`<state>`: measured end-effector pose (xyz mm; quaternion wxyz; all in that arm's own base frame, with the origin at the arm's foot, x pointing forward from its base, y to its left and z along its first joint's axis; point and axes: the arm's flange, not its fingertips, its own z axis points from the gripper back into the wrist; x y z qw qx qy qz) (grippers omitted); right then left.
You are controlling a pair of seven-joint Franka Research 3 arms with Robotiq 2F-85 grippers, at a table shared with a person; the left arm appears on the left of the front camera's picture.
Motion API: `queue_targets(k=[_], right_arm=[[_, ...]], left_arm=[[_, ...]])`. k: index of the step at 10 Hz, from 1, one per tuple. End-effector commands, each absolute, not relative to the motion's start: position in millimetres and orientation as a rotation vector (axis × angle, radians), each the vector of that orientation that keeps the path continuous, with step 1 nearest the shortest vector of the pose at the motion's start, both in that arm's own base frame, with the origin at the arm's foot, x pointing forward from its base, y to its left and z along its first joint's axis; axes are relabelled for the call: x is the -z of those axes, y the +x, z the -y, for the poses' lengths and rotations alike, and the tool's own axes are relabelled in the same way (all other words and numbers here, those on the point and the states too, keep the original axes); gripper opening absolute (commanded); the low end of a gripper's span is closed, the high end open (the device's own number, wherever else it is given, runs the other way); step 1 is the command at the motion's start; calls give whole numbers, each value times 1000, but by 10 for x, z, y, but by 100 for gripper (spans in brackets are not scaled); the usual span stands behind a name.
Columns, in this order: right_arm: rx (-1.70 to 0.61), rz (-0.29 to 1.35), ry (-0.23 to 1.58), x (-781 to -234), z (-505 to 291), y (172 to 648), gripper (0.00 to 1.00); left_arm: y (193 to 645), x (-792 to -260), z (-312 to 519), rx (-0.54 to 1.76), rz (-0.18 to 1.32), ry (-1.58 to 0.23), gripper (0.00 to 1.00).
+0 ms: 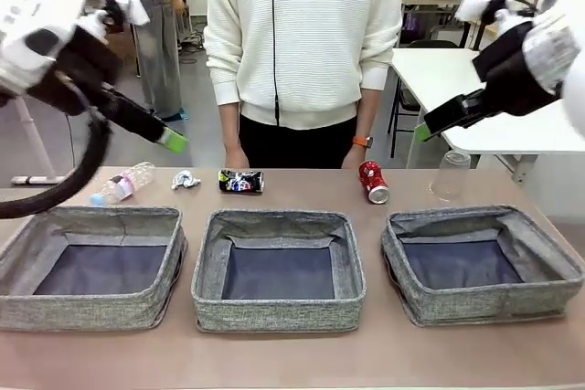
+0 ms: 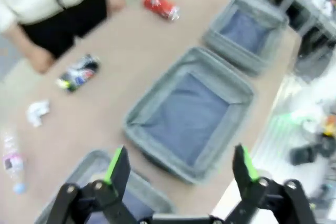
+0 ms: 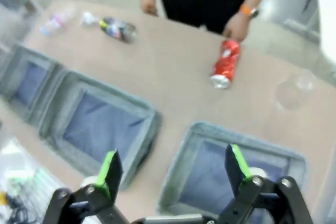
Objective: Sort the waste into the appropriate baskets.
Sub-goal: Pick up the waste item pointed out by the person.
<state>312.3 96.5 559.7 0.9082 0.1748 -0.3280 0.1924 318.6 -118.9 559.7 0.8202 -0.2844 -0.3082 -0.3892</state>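
Both tools hang raised above the desk (image 1: 292, 358) with jaws spread wide and nothing in them. The left tool (image 2: 179, 158) looks down over the left basket (image 1: 91, 217), the right tool (image 3: 172, 160) over the right basket (image 1: 479, 215). None of the waste is sorted yet. It lies in a row on the desk at the 12 o'clock side of the baskets. The bottle (image 1: 123, 183) and paper wad (image 1: 186, 179) are beyond the left basket, and the dark can (image 1: 241, 181) is beyond the middle basket (image 1: 279, 219). The red can (image 1: 373, 182) sits between middle and right, and the cup (image 1: 451, 176) beyond the right basket.

We judge the step in hand to be the first reach. For the right tool the red can is the fair choice. It lies on its side, its length running roughly from 11 to 5 o'clock. We should turn the wrist until the pads close across the round body, not along it, and come down over its middle so it cannot roll away. A person's hand (image 1: 353, 158) rests just at the can's 11 o'clock, so we keep the approach to the 6 o'clock side. The left tool could take the bottle across its waist. The cup seems to stand mouth down, though clear plastic reads poorly here; we should squeeze it gently, for thin walls will buckle.
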Motion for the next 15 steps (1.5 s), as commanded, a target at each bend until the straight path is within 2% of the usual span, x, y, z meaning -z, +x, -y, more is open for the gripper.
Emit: queue_targets(k=[1, 2, 3, 5, 7, 8, 15], right_arm=[[-65, 524, 776, -5577, -188, 2971, 100], [-32, 536, 982, -5478, 244, 2953, 100], [98, 503, 1117, -5279, 673, 3014, 100], [199, 549, 1283, -5019, 1044, 3033, 100], [232, 598, 1228, -4902, 1005, 3127, 100], [170, 536, 1244, -5022, 1270, 2960, 100], [170, 536, 1244, -5022, 1270, 2960, 100]], left_arm=[[3259, -5614, 256, 612, 633, -999, 100], [3227, -5461, -112, 473, 689, -1115, 100], [3146, -5243, -429, 325, 740, -1206, 100], [3051, -4911, -733, 180, 787, -1277, 100], [3136, -4801, -702, 82, 727, -1263, 100], [3264, -5126, -1194, 142, 768, -1290, 100], [3264, -5126, -1194, 142, 768, -1290, 100]])
